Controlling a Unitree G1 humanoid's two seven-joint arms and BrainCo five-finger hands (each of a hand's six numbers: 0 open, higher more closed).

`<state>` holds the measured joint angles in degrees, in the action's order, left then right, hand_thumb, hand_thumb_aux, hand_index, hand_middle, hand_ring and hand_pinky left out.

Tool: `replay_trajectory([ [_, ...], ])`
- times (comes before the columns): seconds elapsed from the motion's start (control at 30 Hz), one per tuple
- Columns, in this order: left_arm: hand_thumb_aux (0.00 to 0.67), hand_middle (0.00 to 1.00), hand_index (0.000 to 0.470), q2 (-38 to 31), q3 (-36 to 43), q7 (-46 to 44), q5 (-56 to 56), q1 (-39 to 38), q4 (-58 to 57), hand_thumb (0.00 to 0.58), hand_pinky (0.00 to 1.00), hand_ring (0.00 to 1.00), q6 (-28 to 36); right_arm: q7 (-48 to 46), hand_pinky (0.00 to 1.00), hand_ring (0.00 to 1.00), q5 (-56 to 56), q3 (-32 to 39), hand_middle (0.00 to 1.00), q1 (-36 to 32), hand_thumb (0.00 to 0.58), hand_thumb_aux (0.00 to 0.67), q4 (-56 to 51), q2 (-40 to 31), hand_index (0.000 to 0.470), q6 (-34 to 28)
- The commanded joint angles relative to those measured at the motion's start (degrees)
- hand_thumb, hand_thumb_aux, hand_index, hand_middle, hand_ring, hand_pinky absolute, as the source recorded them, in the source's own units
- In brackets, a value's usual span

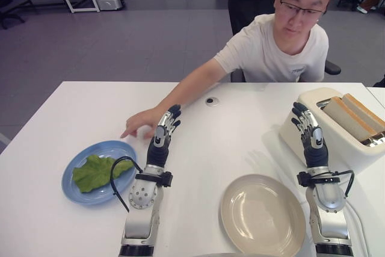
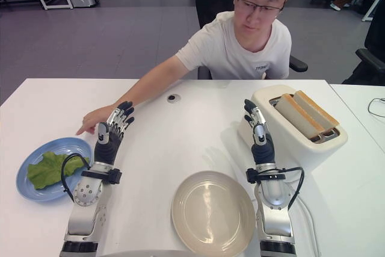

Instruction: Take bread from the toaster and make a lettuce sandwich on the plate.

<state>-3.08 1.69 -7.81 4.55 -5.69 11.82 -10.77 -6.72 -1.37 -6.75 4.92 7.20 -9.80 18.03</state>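
Observation:
A white toaster (image 1: 328, 133) stands at the right with two slices of bread (image 1: 352, 117) sticking up from its slots. An empty beige plate (image 1: 263, 215) lies near the front, between my arms. A lettuce leaf (image 1: 96, 173) rests on a blue plate (image 1: 81, 191) at the left. My left hand (image 1: 163, 133) hovers open just right of the blue plate. My right hand (image 1: 308, 127) is open too, fingers straight, close to the toaster's left side. A person's hand (image 1: 139, 123) rests on the table beside the blue plate's far rim, near my left hand.
The person sits behind the table, one arm stretched across it toward the blue plate. A small round grommet (image 1: 212, 101) is set in the tabletop at the back middle. A cable (image 1: 361, 221) runs along the right by the toaster.

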Motion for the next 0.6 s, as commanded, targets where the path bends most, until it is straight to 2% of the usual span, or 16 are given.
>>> replay_trajectory([
  [0.03,0.0,0.0,0.0,0.0,0.0,0.1,-0.1,0.0,-0.2,0.0,0.0,0.0,0.4,-0.8,0.0,0.0,-0.8,-0.2,0.0,0.4,0.0,0.0,1.3,-0.6,0.0,-0.6],
  [0.13,0.0,0.0,0.0,0.0,-0.1,0.2,-0.2,-0.1,0.1,0.0,0.0,0.0,0.4,-0.9,0.0,0.0,0.1,-1.2,0.0,0.6,0.0,0.0,5.6,-2.0,0.0,-0.2],
  [0.2,0.0,0.0,0.0,0.0,-0.1,0.2,-0.2,0.0,0.2,0.0,0.0,0.0,0.5,0.2,0.0,0.0,1.6,-3.9,0.0,-0.1,0.0,0.0,12.4,-3.8,0.0,-1.3],
  [0.3,0.0,0.0,0.0,-0.3,-0.6,0.2,0.0,0.1,0.5,0.0,0.0,0.0,0.7,0.1,0.0,0.0,2.7,-12.9,0.0,-2.7,0.0,0.0,27.3,-10.5,0.0,-7.9],
  [0.37,0.0,0.0,0.0,-0.4,-0.7,0.4,-0.1,0.2,1.0,0.0,0.0,0.0,0.9,-1.6,0.0,0.0,2.7,-20.5,0.0,-4.6,0.0,0.0,31.5,-17.0,0.0,-11.9],
  [0.47,0.0,0.0,0.0,-0.3,-0.8,0.7,-0.3,0.3,1.3,0.0,0.0,0.0,1.0,-2.9,0.0,0.0,10.6,-26.8,0.0,-4.8,0.0,0.0,25.6,-25.8,0.0,-16.7],
  [0.57,0.0,0.0,0.0,-0.6,-1.0,0.7,-0.2,0.4,2.0,0.0,0.0,0.0,1.4,-5.2,0.0,0.0,22.1,-27.7,0.0,-0.1,0.0,0.0,14.2,-34.8,0.0,-17.3],
  [0.6,0.0,0.0,0.0,-0.7,-1.2,0.7,-0.2,0.3,2.2,0.0,0.0,0.0,1.5,-5.5,0.0,0.0,23.8,-27.7,0.0,0.8,0.036,0.021,10.5,-36.8,0.015,-16.6],
])
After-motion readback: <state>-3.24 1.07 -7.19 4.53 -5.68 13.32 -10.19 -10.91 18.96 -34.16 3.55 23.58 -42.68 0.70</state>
